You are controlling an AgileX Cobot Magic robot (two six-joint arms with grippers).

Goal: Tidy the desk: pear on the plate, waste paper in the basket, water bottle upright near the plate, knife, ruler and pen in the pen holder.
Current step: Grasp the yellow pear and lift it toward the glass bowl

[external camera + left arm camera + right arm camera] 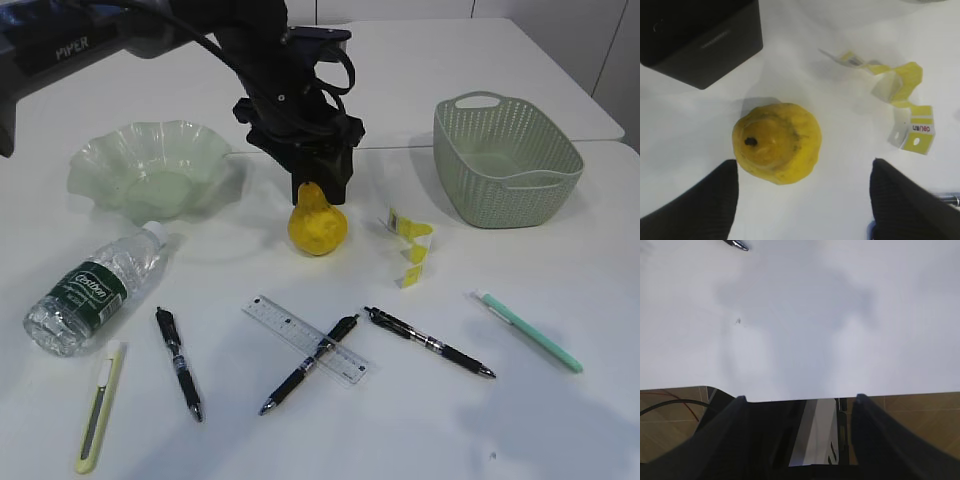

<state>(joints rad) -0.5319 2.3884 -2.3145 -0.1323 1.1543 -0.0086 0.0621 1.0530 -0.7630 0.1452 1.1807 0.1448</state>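
One step in hand: pear [317, 229] to plate [100, 170]. Left gripper [318, 187] hangs spread just above it on the table; next, lower and close. Right gripper [799, 405] spread, idle.

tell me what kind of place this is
Probably a lab or test room set up as a mock desk: a plain white table with a robot arm over it, and staged clutter such as pens and a ruler.

L gripper [802, 200] jaws wide, pointing down – R gripper [800, 430] jaws apart
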